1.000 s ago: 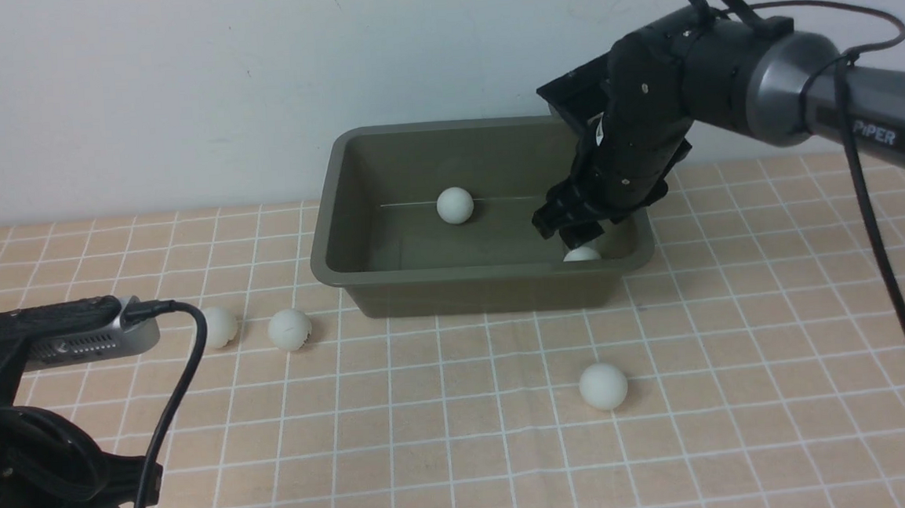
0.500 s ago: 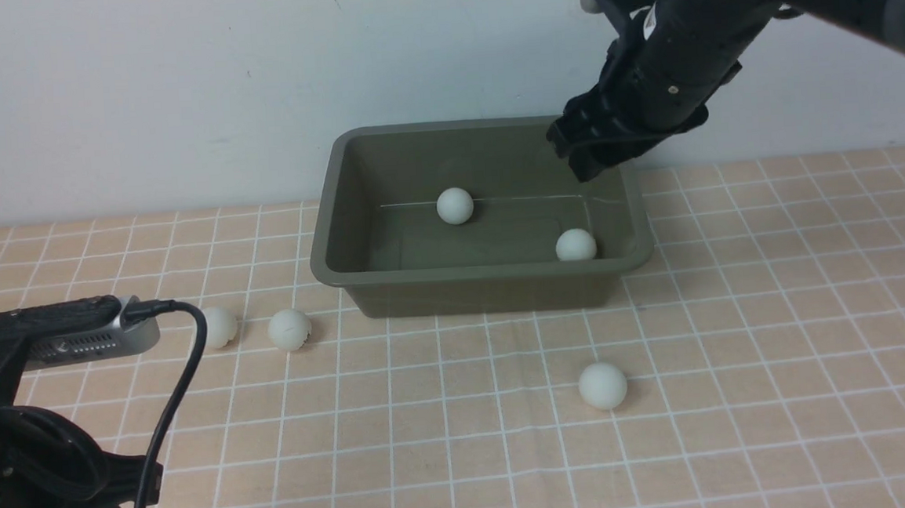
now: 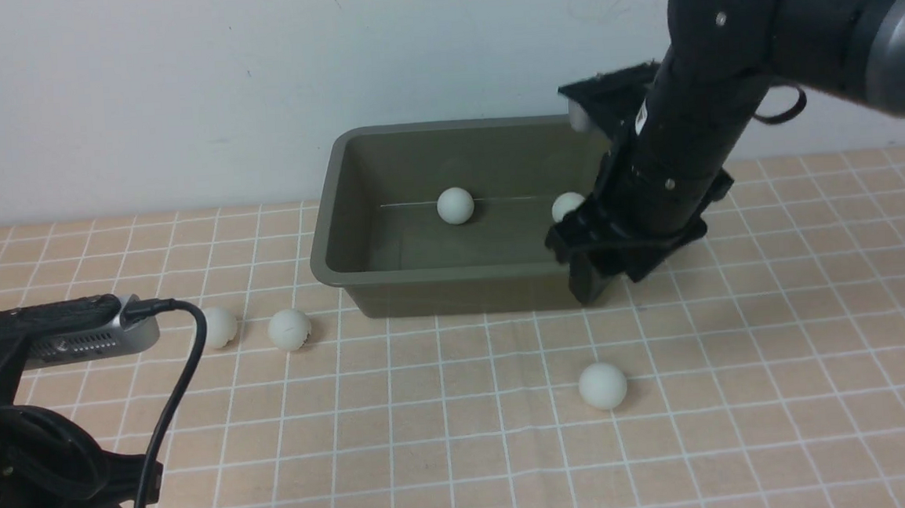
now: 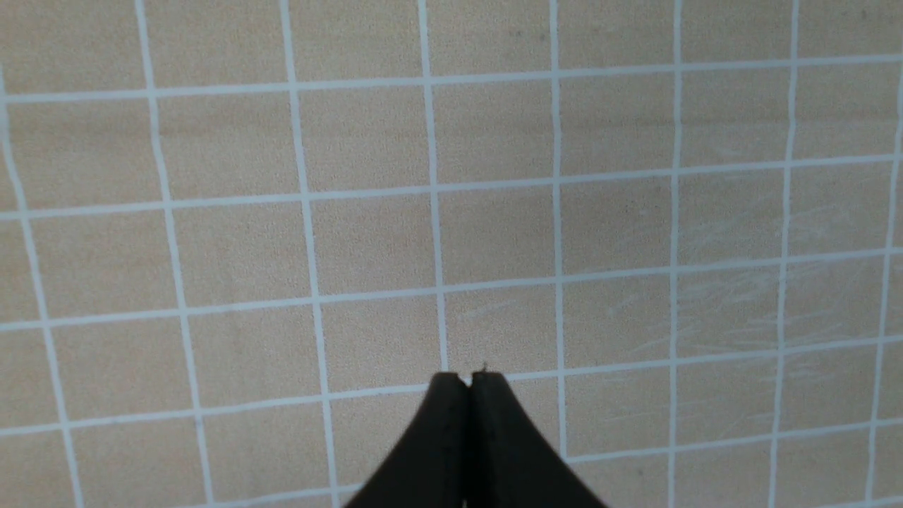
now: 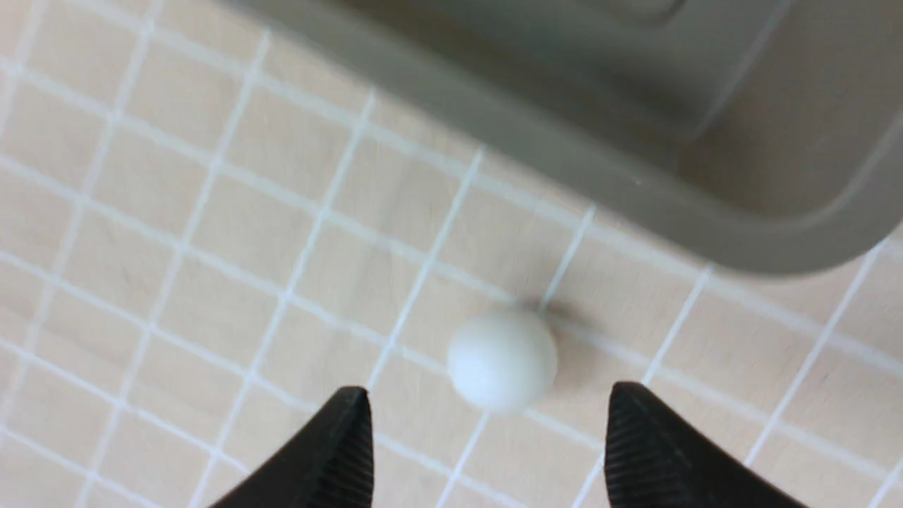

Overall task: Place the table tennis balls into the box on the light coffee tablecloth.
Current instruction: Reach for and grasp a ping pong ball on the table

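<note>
The olive-green box (image 3: 463,294) stands at the back middle of the light coffee tablecloth (image 3: 744,393). Two table tennis balls (image 3: 455,205) (image 3: 567,205) lie inside it. Three more rest on the cloth: two at the left (image 3: 220,326) (image 3: 290,329) and one in front of the box (image 3: 603,386). My right gripper (image 3: 592,281) hangs open and empty over the box's front right corner, above that front ball. In the right wrist view the ball (image 5: 502,360) lies just ahead of the open right gripper (image 5: 487,409), near the box (image 5: 564,162). My left gripper (image 4: 465,377) is shut over bare cloth.
The left arm's wrist camera and cable (image 3: 57,337) sit low at the front left, close to the two left balls. A pale wall runs behind the box.
My right gripper rose out of the box, leaving a ball inside, then swung forward and down to the box's front right corner. That ball rolled toward the back wall. The left arm stayed still.
</note>
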{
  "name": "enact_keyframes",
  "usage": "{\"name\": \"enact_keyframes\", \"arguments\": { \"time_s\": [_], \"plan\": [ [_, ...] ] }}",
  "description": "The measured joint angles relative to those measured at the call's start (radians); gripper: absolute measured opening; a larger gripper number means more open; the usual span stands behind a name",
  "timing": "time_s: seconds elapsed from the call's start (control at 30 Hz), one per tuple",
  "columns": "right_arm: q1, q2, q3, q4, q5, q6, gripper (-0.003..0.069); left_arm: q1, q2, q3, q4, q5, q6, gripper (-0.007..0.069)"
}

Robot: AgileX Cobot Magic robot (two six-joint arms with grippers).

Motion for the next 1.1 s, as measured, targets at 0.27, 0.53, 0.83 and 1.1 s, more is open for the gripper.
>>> {"name": "enact_keyframes", "arguments": {
  "time_s": [0.27, 0.53, 0.83, 1.1],
  "plan": [
    [0.045, 0.000, 0.199, 0.000, -0.227, 0.000, 0.0405, 0.000, 0.000, 0.000, 0.000, 0.000, 0.000, -0.0069],
    [0.047, 0.000, 0.277, -0.055, -0.384, -0.004, 0.0405, 0.000, 0.000, 0.000, 0.000, 0.000, 0.000, -0.0069],
    [0.047, 0.030, 0.280, -0.077, -0.398, -0.004, 0.0405, 0.000, 0.000, 0.000, 0.000, 0.000, 0.000, -0.0069],
    [0.047, 0.078, 0.280, -0.077, -0.408, -0.004, 0.0393, 0.000, 0.000, 0.000, 0.000, 0.000, 0.000, -0.0069]
  ]
}}
